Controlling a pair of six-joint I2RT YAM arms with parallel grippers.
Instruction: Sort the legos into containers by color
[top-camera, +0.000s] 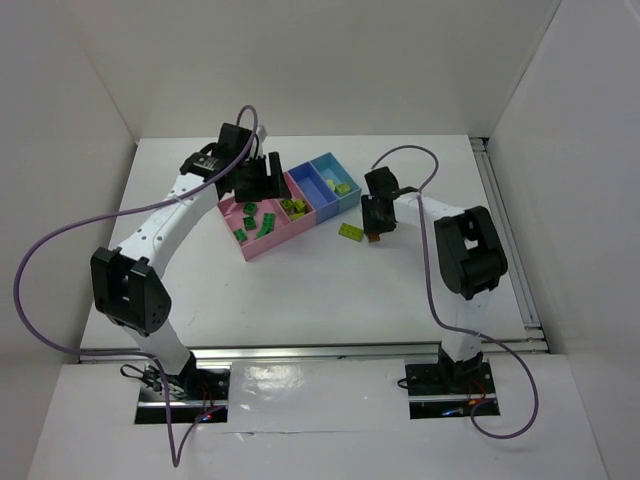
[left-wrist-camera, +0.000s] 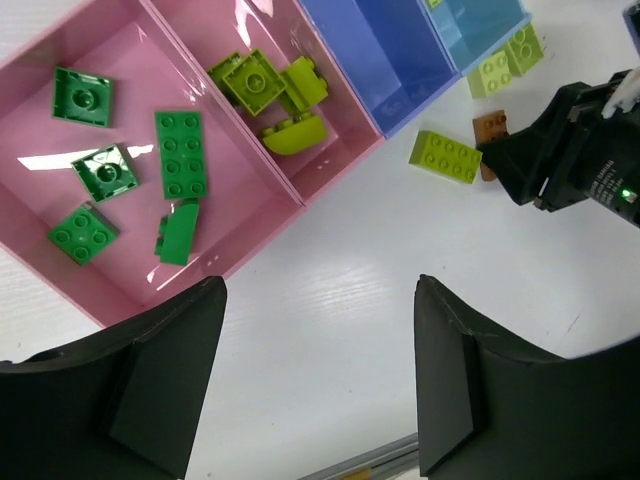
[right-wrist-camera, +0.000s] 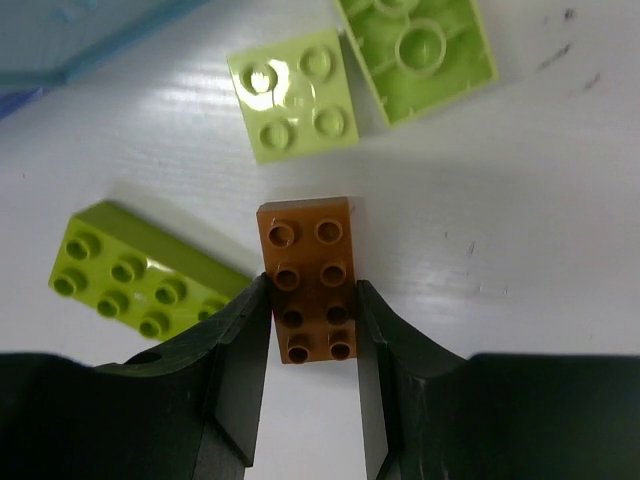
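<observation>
My right gripper (right-wrist-camera: 312, 330) is shut on the orange lego (right-wrist-camera: 308, 262), which lies low on the table; in the top view the gripper (top-camera: 374, 233) is right of the bins. A yellow-green lego (right-wrist-camera: 135, 275) lies just left of it, and two more (right-wrist-camera: 295, 95) lie beyond, beside the light blue bin (right-wrist-camera: 70, 35). My left gripper (left-wrist-camera: 320, 385) is open and empty above the pink bins. Several dark green legos (left-wrist-camera: 180, 155) lie in the large pink bin (left-wrist-camera: 60, 290). Yellow-green ones (left-wrist-camera: 275, 90) lie in the small pink bin (left-wrist-camera: 335, 165).
The medium blue bin (left-wrist-camera: 380, 50) stands between the small pink and the light blue bin (left-wrist-camera: 480, 25). The row of bins (top-camera: 290, 205) sits at the table's middle back. White walls enclose the table, and purple cables loop from both arms.
</observation>
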